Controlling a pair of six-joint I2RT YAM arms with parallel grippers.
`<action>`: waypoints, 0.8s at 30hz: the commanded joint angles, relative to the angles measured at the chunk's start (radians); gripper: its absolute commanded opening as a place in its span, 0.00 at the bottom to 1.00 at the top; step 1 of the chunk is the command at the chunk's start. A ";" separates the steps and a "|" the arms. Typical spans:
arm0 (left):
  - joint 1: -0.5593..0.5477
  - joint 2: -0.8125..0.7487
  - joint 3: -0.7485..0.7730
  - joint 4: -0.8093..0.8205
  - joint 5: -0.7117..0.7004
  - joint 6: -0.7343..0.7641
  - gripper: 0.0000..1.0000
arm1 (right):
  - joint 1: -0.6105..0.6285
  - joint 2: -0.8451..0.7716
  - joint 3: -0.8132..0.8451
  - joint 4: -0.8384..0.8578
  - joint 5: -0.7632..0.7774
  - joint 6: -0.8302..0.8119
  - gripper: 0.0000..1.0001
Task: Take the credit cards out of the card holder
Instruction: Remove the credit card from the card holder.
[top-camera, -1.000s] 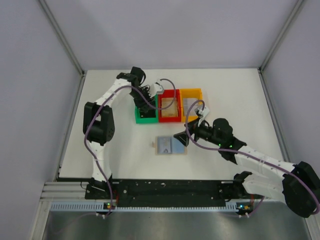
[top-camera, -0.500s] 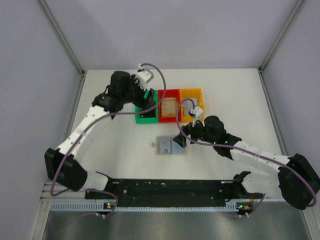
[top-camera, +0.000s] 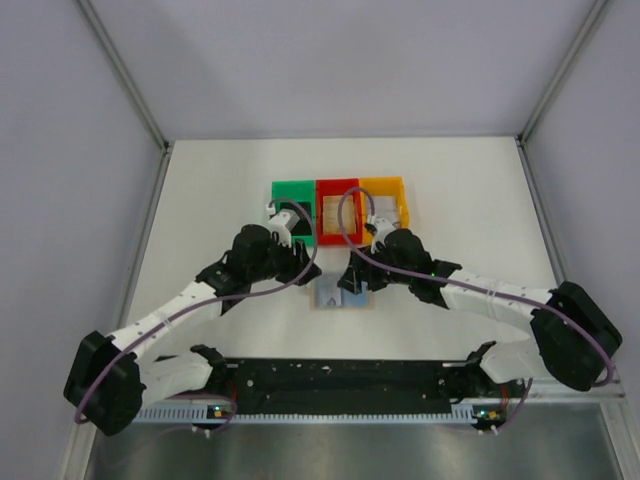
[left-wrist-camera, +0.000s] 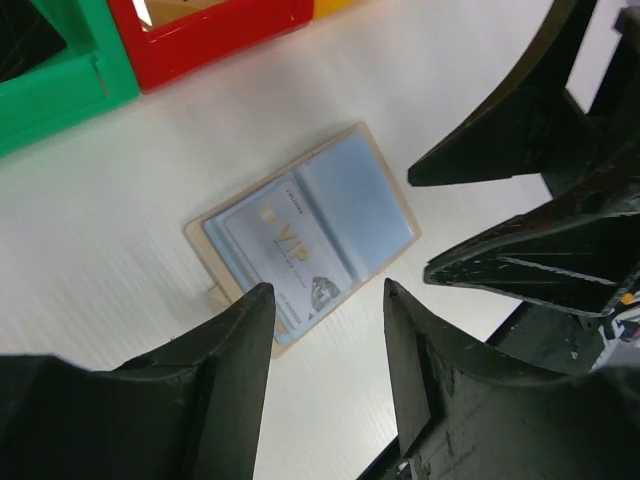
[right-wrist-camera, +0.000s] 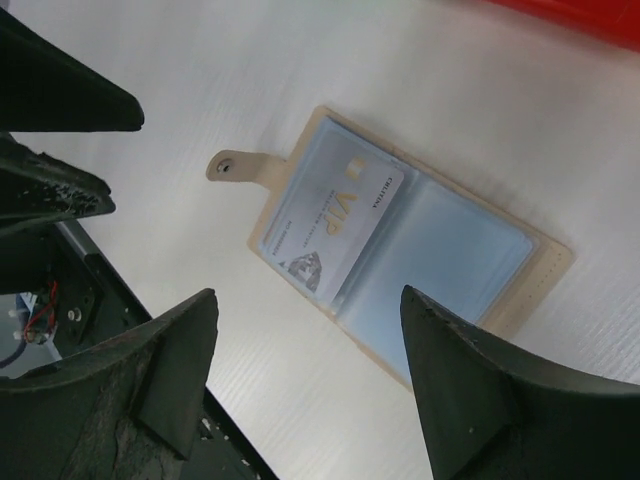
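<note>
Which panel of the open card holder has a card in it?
The panel next to the snap tab, showing a VIP card; the other panel looks empty.

Top view: the card holder (top-camera: 345, 303) is partly covered by the left arm (top-camera: 255, 262) and right arm (top-camera: 410, 258); its near half is seen. The tan contents of the red bin (top-camera: 338, 185) are too small to be identified.

Left wrist view: the green bin (left-wrist-camera: 50, 80) and red bin are cut off at the picture's edge; the orange bin (left-wrist-camera: 335, 5) is reduced to a sliver. One holder corner is masked by a finger (left-wrist-camera: 235, 370) of the left gripper (left-wrist-camera: 325, 290). Fine print on the VIP card (left-wrist-camera: 285, 250) is blurred and unreadable.

Right wrist view: the holder's near edge is masked by a finger (right-wrist-camera: 460, 400) of the right gripper (right-wrist-camera: 308, 297).
</note>
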 joint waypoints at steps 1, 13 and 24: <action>-0.038 0.012 -0.027 0.209 0.032 -0.150 0.52 | 0.009 0.056 0.050 0.064 -0.030 0.128 0.71; -0.076 0.228 -0.119 0.386 -0.017 -0.207 0.43 | -0.040 0.229 0.020 0.287 -0.136 0.274 0.55; -0.076 0.332 -0.125 0.324 -0.063 -0.187 0.22 | -0.085 0.381 -0.050 0.461 -0.209 0.354 0.45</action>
